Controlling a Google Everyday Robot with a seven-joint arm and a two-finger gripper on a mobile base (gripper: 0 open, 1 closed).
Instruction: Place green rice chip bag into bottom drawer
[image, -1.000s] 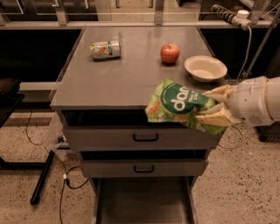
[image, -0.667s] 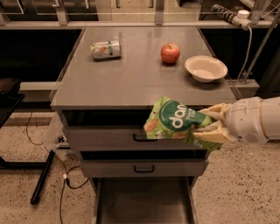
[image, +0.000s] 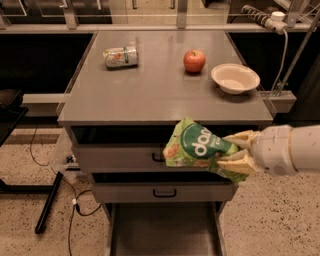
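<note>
My gripper (image: 231, 152) comes in from the right on a white arm, its tan fingers shut on the right end of the green rice chip bag (image: 196, 145). The bag hangs in the air in front of the top drawer, just below the table's front edge, its dark green round logo facing me. The bottom drawer (image: 162, 230) is pulled out at the bottom of the view, a shallow grey tray lying directly below the bag. Its inside shows nothing in it.
On the grey cabinet top (image: 150, 90) lie a small green-and-white can (image: 120, 56) on its side, a red apple (image: 194, 60) and a white bowl (image: 235, 78). The two upper drawers, the lower with a black handle (image: 164, 193), are shut. Cables (image: 75, 205) run on the floor at left.
My gripper has carried the bag down and slightly forward, from the level of the table's front edge to in front of the top drawer.
</note>
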